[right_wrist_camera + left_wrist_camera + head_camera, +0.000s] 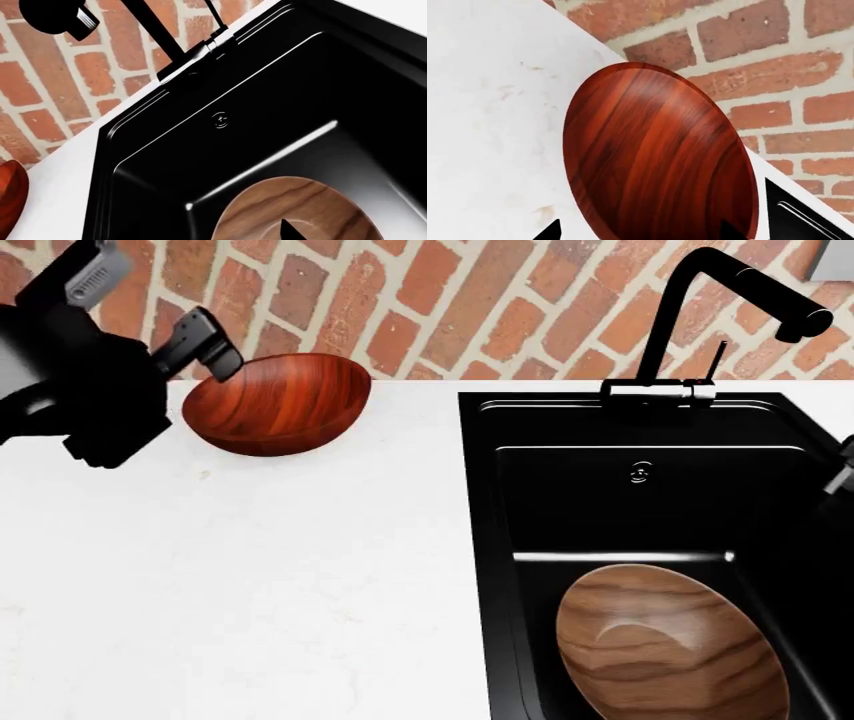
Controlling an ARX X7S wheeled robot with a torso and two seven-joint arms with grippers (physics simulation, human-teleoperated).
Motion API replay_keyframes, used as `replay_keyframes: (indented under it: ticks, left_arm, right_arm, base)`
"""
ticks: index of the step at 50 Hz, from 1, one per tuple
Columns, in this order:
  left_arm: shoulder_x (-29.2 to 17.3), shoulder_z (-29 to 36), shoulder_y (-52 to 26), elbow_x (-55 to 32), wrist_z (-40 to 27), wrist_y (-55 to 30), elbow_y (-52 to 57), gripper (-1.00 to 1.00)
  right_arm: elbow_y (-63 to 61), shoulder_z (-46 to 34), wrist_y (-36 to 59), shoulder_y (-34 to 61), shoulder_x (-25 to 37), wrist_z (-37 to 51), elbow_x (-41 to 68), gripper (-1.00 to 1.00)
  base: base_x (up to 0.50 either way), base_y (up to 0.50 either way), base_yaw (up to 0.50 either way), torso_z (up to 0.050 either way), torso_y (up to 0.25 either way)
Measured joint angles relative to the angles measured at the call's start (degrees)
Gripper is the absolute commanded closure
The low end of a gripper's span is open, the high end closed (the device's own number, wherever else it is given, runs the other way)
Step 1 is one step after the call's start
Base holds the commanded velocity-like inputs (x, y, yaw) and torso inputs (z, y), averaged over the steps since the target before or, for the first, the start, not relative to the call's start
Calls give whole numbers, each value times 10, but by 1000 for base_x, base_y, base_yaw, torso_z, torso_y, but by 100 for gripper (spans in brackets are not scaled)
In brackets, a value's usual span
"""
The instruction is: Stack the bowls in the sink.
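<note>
**Handling Notes: Stacking the Bowls in the Sink**

**Location of parts.** The small bowl (276,402), glossy and reddish-brown, sits on the white counter (267,580) near the brick wall (441,300), well apart from the sink (487,540). It appears upright, with its opening turned upward. The large bowl (670,645), pale walnut-brown and shallow, already lies inside the sink, below the faucet (727,310).

**Gripper state.** The left gripper (200,345) is at the small bowl's rim. In the left wrist view the bowl (657,160) fills the space between two dark fingertips (550,232), but the contact is cut off; whether the gripper is clamped on the rim or released cannot be told. Of the right gripper only one dark tip (288,231) shows over the large bowl (300,210); its state cannot be told either.

**Expected handling.** Both bowls look rigid and wooden, probably light to moderate in weight and not fragile. The glossy finish of the small bowl is likely slippery, and its curved wall offers no flat surface. Recommended hold: pinch the rim, one finger inside and one outside. Keep the bowl level in transit, since a rim pinch may let it pivot.

**Markings.** No brand, label or readable writing is visible on the bowls, sink or faucet.
</note>
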Motion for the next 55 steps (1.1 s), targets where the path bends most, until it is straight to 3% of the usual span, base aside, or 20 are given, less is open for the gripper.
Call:
replay_keyframes:
  ticks: [13, 33, 50, 51, 55]
  left_arm:
    - [39, 18, -1, 49, 45, 49, -100, -100]
    - [129, 75, -58, 119, 169, 63, -315, -100]
    - [167, 142, -62, 96, 210, 85, -387, -100]
    - [168, 148, -62, 93, 211, 87, -388, 100]
    - [172, 178, -62, 75, 216, 91, -393, 100]
  right_arm:
    - [-1, -28, -6, 21, -1, -2, 2, -100]
    - [-1, -48, -8, 30, -4, -9, -2, -100]
    - [-2, -52, -12, 30, -3, -10, -2, -100]
    - [-2, -52, -12, 30, -3, -11, -2, -100]
    - [-3, -49, -13, 26, -2, -12, -2, -100]
  base:
    - [0, 0, 0, 0, 0]
    - [0, 0, 0, 0, 0]
    - [0, 0, 0, 0, 0]
    - [0, 0, 0, 0, 0]
    - [0, 0, 0, 0, 0]
